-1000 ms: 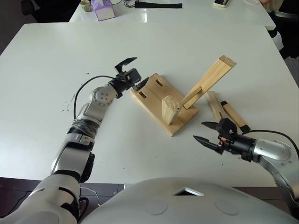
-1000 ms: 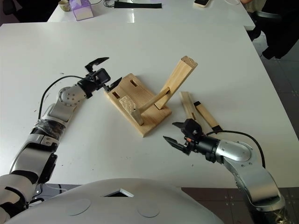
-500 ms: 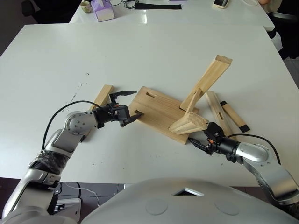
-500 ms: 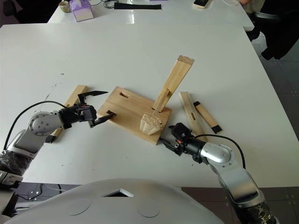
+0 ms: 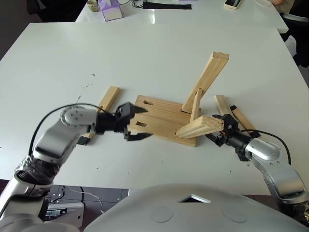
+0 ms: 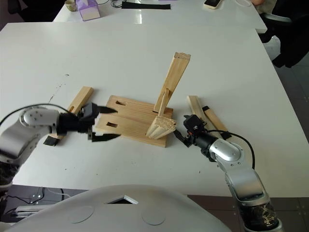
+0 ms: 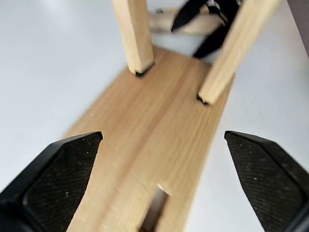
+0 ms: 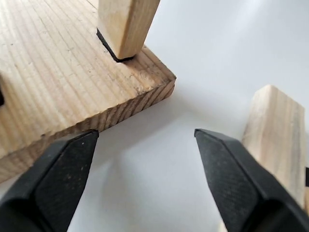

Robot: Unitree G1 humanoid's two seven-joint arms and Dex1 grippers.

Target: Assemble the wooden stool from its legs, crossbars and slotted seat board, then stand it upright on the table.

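The flat slotted seat board [image 5: 169, 118] is pale honey wood with fine straight grain and dark slots. The square wooden legs [image 5: 205, 79] set in it are the same light tan. Of the loose wooden bars [image 6: 195, 107] at the right, one is wrapped in a black band. The left gripper [image 7: 162, 140] and right gripper [image 8: 145, 133] have matt black fingers with finely dotted pads. The table [image 5: 159, 53] is plain white. A lilac box [image 5: 111, 9] sits far left.

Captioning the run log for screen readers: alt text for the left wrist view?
The left gripper hangs open over the near end of the wooden seat board, which lies flat on the white table. At the board's far end two legs rise from their slots; an empty slot shows near the gripper.
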